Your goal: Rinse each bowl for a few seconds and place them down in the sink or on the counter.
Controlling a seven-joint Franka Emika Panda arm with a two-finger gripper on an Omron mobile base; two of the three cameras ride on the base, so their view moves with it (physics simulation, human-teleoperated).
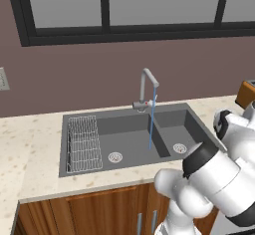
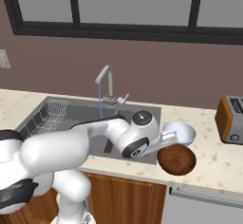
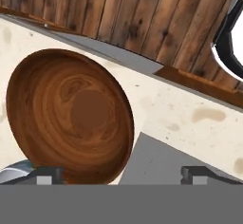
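The sink sits at 9 o'clock in the right base view, and its tap runs a thin water stream. The tool stands open and empty over the countertop. At 3 o'clock, a pale bowl touches a brown wooden bowl at 5 o'clock.

The white arm reaches from the lower left out to the right, low over the front edge of the countertop. The claw stands wide open, its two dark fingertips far apart, holding nothing.
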